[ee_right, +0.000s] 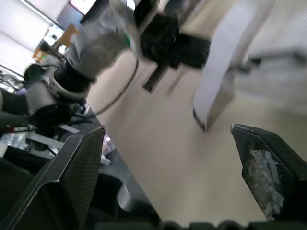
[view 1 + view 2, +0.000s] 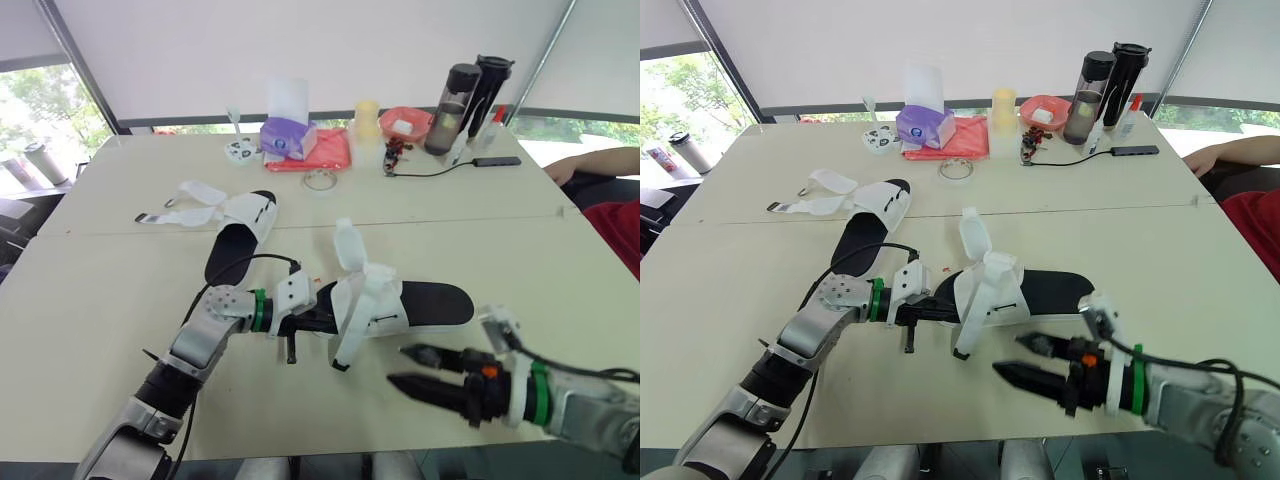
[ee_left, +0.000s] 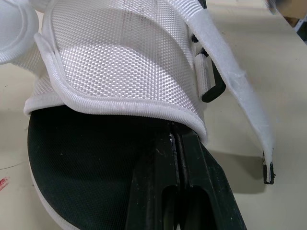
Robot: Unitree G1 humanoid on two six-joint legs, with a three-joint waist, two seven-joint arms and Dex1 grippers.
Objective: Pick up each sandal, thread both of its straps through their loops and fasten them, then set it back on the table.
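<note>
Across the pale table, from nine o'clock round to three.

Far sandal at about ten o'clock from the table's middle: flat on its sole, black footbed up, loose straps splayed toward nine.

Left gripper in from seven o'clock, at the toe end of the near sandal. In the left wrist view, both black fingers pressed together with barely a slit, laid over the black footbed, tips right at the hem of the white mesh upper. Unclear whether anything pinched between them.

Near sandal just short of the table's middle, sole down, heel toward three o'clock. Upright strap standing toward twelve. Hanging strap drooping over the near side toward six, its dark tip close to the tabletop.

Right gripper at five o'clock from the near sandal, near the hanging strap's tip but apart from it, jaws spread wide, holding nothing.

Along the twelve o'clock edge: purple tissue box, red cloth, clear tape ring, yellow cup, red bowl, two dark bottles, black cable to a USB hub.

At two o'clock, a person's forearm on the table's edge.
</note>
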